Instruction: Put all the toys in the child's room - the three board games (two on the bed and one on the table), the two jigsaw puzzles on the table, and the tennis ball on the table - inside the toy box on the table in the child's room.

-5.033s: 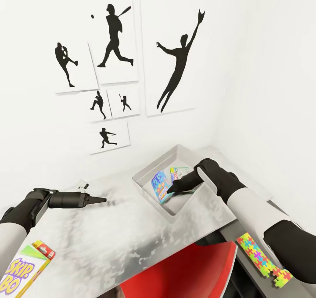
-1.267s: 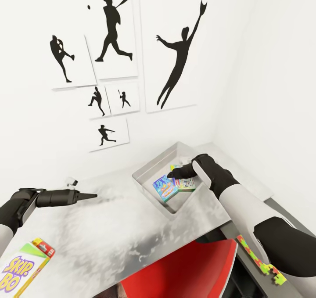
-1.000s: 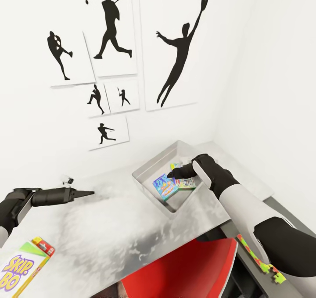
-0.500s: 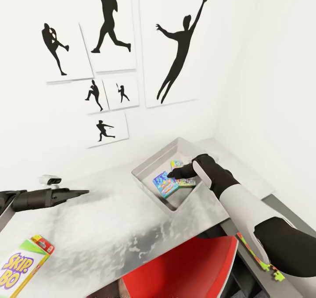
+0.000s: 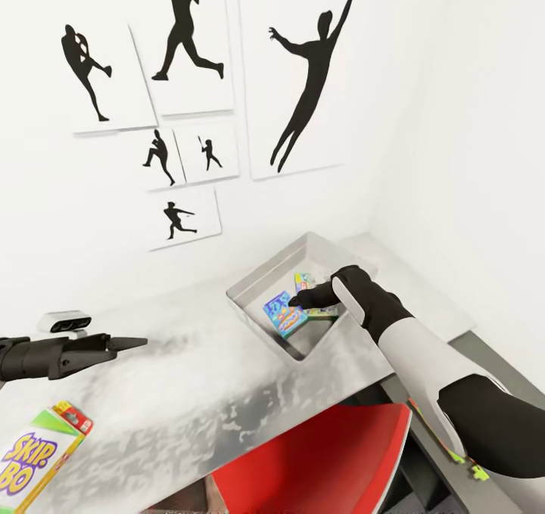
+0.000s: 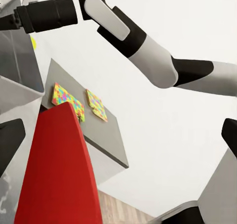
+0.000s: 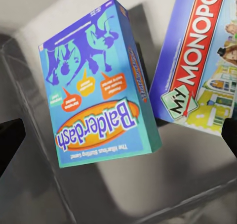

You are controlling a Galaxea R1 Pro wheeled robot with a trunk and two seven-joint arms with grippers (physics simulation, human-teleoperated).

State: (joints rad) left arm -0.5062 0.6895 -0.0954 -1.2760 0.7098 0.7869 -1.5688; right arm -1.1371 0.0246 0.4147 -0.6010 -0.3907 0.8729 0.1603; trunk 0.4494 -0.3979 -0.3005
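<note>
Your right gripper [image 5: 294, 300] hangs over the toy box [image 5: 257, 285], and from its wrist camera its two dark fingertips [image 7: 10, 140] sit at opposite edges of the frame, so it is spread wide and grips nothing. Below it, inside the bin, lie the blue Balderdash box [image 7: 101, 85] and, beside it, the Monopoly box [image 7: 200, 61] with its red edging. Your left gripper [image 5: 136, 342] points out low over the white table [image 5: 189, 400], well apart from the bin; its tips are parted, the gripper spread wide open. The Skip-Bo box [image 5: 34, 457] lies on the table near your left arm. On the lower grey section beyond the red chair [image 6: 57, 169], two jigsaw puzzles [image 6: 66, 99] lie flat side by side.
</note>
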